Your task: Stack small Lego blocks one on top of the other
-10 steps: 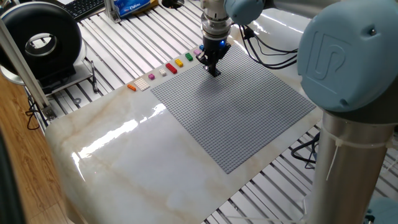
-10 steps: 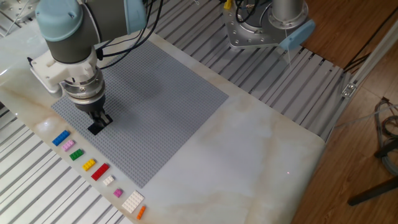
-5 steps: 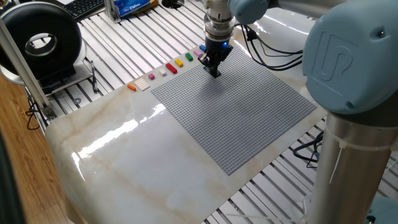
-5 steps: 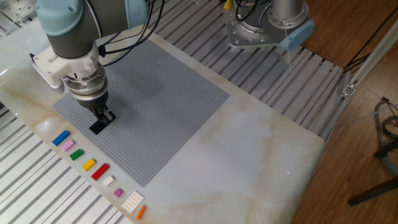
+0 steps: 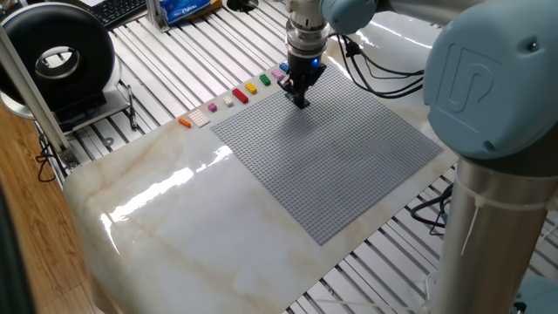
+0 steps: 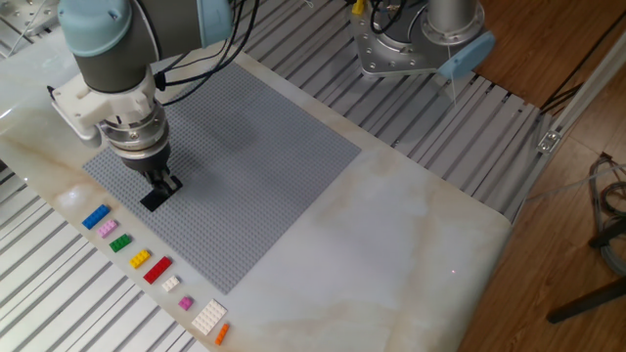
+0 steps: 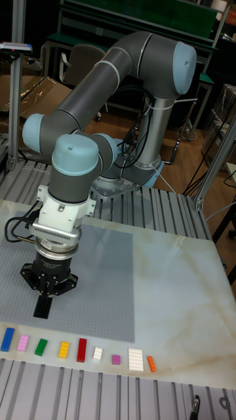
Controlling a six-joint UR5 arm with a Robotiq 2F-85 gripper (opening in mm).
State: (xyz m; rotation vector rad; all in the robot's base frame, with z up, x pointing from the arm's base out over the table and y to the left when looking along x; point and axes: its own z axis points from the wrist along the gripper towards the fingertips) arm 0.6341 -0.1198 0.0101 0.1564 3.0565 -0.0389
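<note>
Marble surface (image 6: 411, 244) carries the grey baseplate (image 6: 254, 156), where the fingers (image 7: 42, 307) clamp together on a black brick (image 6: 154, 199), while the tall view shows the whole brick row (image 7: 78, 350) in front of the fingers.

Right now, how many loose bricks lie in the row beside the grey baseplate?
9, in one line along the baseplate edge: blue, pink, green, yellow, red, small white, purple, large white, orange. The gripper hides none.
</note>
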